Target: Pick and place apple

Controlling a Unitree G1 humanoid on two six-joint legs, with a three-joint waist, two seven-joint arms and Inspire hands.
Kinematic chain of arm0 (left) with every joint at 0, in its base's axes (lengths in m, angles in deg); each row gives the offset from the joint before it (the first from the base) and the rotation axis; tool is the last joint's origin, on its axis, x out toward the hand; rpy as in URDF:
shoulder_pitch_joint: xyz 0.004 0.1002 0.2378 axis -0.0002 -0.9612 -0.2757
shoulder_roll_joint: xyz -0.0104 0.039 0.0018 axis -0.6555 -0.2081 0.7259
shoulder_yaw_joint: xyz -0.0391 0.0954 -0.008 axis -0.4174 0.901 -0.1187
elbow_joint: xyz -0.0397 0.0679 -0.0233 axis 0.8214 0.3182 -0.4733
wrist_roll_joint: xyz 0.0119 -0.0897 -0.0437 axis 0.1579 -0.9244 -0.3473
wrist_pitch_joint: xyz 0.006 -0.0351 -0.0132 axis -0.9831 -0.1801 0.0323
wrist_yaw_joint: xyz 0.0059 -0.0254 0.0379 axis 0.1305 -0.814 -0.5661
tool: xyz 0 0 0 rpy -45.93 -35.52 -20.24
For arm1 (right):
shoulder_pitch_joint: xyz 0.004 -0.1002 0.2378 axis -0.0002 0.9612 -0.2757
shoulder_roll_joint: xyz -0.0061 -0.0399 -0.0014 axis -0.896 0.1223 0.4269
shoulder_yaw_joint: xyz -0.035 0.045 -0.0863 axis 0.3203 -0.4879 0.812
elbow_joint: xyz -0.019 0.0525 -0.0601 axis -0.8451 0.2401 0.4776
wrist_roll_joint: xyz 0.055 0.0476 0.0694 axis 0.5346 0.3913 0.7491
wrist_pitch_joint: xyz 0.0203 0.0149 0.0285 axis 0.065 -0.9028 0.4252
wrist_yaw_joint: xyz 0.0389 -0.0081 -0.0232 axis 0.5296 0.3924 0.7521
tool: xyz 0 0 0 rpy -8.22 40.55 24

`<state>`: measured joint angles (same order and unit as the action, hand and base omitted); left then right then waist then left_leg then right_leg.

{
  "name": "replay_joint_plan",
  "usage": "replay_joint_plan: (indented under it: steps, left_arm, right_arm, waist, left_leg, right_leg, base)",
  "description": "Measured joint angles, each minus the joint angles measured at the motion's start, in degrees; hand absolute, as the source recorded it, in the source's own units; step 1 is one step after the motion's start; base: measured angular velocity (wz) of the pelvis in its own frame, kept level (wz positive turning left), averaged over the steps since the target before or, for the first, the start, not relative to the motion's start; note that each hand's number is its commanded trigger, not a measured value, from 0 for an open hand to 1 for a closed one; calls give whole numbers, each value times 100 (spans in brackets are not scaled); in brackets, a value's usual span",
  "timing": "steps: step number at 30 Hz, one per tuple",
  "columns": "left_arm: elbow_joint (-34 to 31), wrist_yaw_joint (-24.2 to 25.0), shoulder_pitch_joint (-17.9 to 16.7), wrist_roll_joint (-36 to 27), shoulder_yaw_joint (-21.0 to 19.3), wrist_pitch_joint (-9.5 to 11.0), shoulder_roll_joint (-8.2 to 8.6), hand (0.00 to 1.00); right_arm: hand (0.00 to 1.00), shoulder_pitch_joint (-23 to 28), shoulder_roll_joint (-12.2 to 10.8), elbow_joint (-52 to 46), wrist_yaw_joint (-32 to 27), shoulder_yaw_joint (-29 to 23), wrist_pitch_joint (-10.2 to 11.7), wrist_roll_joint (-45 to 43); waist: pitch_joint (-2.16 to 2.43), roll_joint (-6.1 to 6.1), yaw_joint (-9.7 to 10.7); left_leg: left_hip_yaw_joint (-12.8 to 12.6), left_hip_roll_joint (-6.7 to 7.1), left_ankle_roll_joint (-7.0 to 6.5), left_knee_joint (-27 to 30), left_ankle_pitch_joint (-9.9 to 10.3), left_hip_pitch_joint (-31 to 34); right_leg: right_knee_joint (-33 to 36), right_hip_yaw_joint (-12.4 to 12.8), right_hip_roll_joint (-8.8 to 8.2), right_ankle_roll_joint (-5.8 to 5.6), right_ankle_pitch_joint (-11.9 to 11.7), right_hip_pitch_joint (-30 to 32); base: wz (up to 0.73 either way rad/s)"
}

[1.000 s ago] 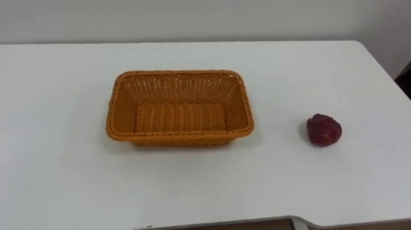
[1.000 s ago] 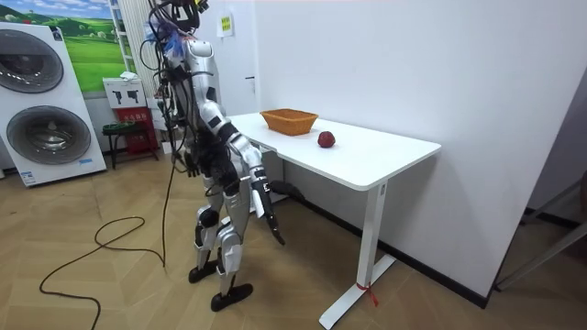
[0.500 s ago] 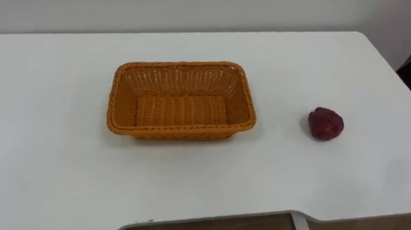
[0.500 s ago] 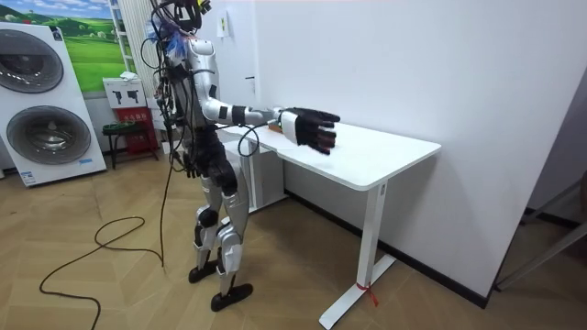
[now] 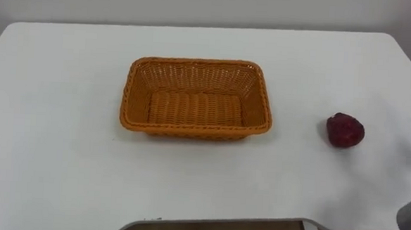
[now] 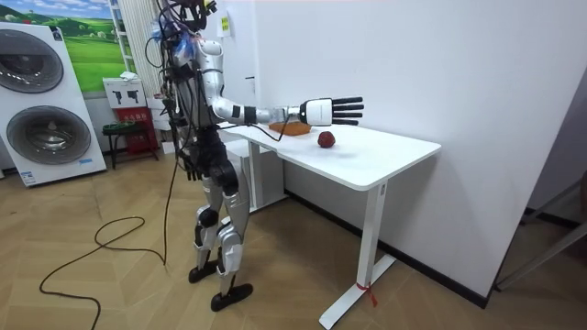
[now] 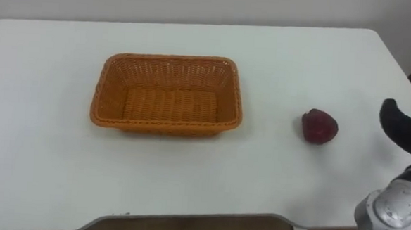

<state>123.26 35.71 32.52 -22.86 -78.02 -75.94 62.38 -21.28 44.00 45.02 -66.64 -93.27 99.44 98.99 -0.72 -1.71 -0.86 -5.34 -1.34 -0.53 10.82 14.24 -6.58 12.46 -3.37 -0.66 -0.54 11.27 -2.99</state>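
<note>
White table [image 7: 40,184] edge is closest, and the robot stands right at it. Low on the right is its right hand [image 7: 403,129], with fingers straight and spread and holding nothing, likely so it can wrap around the fruit. Just past it the dark red apple [image 7: 320,126] sits on the table, near the hand but, I think, not touching. Over to the left and reaching farther back, the orange woven basket [image 7: 164,128] sits empty, probably where the apple should go.

You have a white table [image 5: 55,163] carrying 2 things: an orange wicker basket [image 5: 194,131] near its middle and a dark red apple [image 5: 345,131] (well apart, to the basket's right). Both rest directly on its surface.
</note>
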Motion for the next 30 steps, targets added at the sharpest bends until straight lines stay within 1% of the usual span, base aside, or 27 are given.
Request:
replay_joint_plan:
  steps: [3, 5, 7, 9, 13, 15, 18, 23, 30]
  left_arm:
    - [-10, 77, 1, 31, -1, 21, -5, 0]
    - [-8, 141, -3, 33, -4, 22, -13, 0]
    - [-9, 180, -28, 50, -4, 21, -13, 0]
    - [-14, 189, -86, 136, -3, 18, -13, 0]
    - [-15, 193, -127, 179, -3, 10, -13, 0]
    - [-9, 195, -111, 180, -1, 10, -12, 0]
    - [-8, 220, -89, 177, -4, 7, -14, 0]
    - [-10, 301, -30, 178, -8, -7, -16, 0]
    - [-13, 390, 6, 178, -9, -6, -22, 0]
  right_arm:
    - [0, 0, -2, 271, 453, 245, -1, -3]
    - [0, 0, -3, 395, 679, 338, -3, -22]
    - [0, 1, -4, 430, 859, 344, -60, -57]
    - [0, 0, -5, 430, 1034, 347, -66, -250]
    - [0, 4, -5, 577, 1213, 357, -66, -442]
    - [0, 5, -11, 781, 1357, 393, -67, -573]
    - [0, 5, -11, 1018, 1550, 424, -115, -700]
    - [0, 5, -13, 1101, 1754, 426, -171, -702]
    - [0, 4, -13, 1102, 1859, 425, -171, -701]
  waist:
    - [11, -51, -92]
    - [20, -90, -115]
    - [38, -110, -117]
    - [48, -126, -120]
    - [48, -128, -114]
    - [38, -112, -110]
    - [43, -95, -94]
    - [51, -81, -81]
    - [66, -111, -90]
  left_leg:
    - [2, 2, 0, 1, 0, -10]
    - [18, 2, 0, 6, 0, -6]
    - [75, 3, 0, 15, 0, -9]
    - [108, 2, 0, 39, 0, -10]
    - [126, 1, 0, 55, 0, -44]
    - [125, -3, 0, 53, 0, -72]
    - [118, -1, 0, 49, 1, -83]
    - [119, 0, 1, 49, 1, -63]
    - [131, 1, 1, 50, 1, -59]
  right_leg:
    - [-17, -13, -6, 0, 0, -46]
    - [-33, -38, -9, 3, -4, -61]
    - [-88, -106, -16, 3, -25, -109]
    - [-90, -145, -18, 5, -26, -130]
    - [-139, -169, -19, 10, -33, -212]
    - [-180, -172, -15, 11, -58, -263]
    - [-177, -164, -18, 8, -60, -278]
    - [-178, -163, -18, 6, -61, -262]
    - [-183, -170, -18, 6, -61, -265]
  base:
    - [0]
    - [8]
    - [15]
    - [9]
    - [4]
    - [0]
    - [0]
    - [0]
    - [0]
